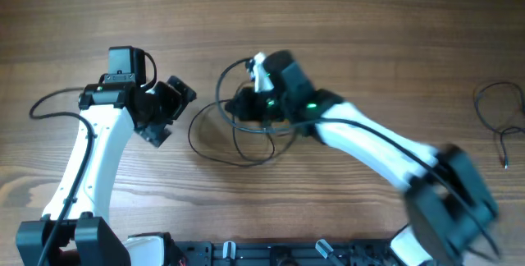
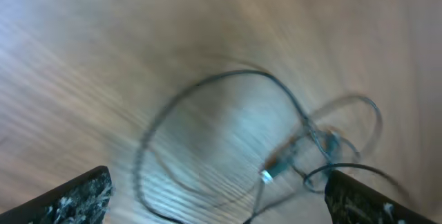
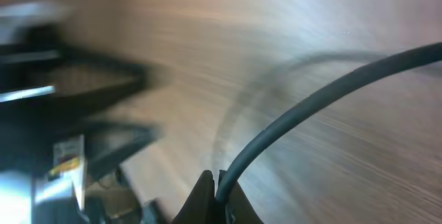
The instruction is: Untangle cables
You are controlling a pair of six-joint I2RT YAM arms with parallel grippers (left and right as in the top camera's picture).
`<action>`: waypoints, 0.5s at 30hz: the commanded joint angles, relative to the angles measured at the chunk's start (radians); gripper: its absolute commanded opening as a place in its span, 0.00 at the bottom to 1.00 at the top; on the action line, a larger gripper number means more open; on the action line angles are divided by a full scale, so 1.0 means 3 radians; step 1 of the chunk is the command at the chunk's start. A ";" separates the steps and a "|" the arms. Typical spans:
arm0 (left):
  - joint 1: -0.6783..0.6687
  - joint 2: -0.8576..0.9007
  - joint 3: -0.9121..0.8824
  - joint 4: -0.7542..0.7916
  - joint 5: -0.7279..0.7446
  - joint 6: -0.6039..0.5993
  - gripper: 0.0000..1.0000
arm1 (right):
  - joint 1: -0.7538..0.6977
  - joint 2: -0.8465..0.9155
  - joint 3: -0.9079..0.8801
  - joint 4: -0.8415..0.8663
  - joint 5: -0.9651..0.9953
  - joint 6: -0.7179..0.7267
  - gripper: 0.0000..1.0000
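Thin black cables (image 1: 234, 130) lie in loose overlapping loops at the table's middle. In the left wrist view the loops (image 2: 276, 134) show with a small silver plug end (image 2: 268, 174). My left gripper (image 1: 168, 110) is open and empty, just left of the loops; its fingers (image 2: 217, 200) frame them. My right gripper (image 1: 246, 102) is shut on a cable (image 3: 311, 99) at the loops' upper right side; the wire rises from between its closed jaws (image 3: 219, 196). A separate thin black cable (image 1: 500, 114) lies at the far right edge.
The wooden table (image 1: 344, 20) fills the view. The left arm's white link (image 1: 94, 163) and base sit at the front left, the right arm's link (image 1: 385, 147) crosses the front right. A black rail (image 1: 271, 254) runs along the front edge.
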 commanded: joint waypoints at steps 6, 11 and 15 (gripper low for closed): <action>-0.0018 0.0006 -0.0024 0.0303 0.1024 0.0985 1.00 | -0.0112 -0.1001 0.0080 -0.0046 -0.0289 -0.0778 0.04; -0.0254 0.0006 -0.0024 0.0347 0.1021 0.0985 1.00 | -0.0156 -0.1083 0.0083 -0.0034 -0.0280 -0.0880 0.04; -0.0528 0.0034 -0.0024 0.0388 0.0874 0.0956 1.00 | -0.0225 -0.1090 0.0094 0.0005 -0.0284 -0.0880 0.04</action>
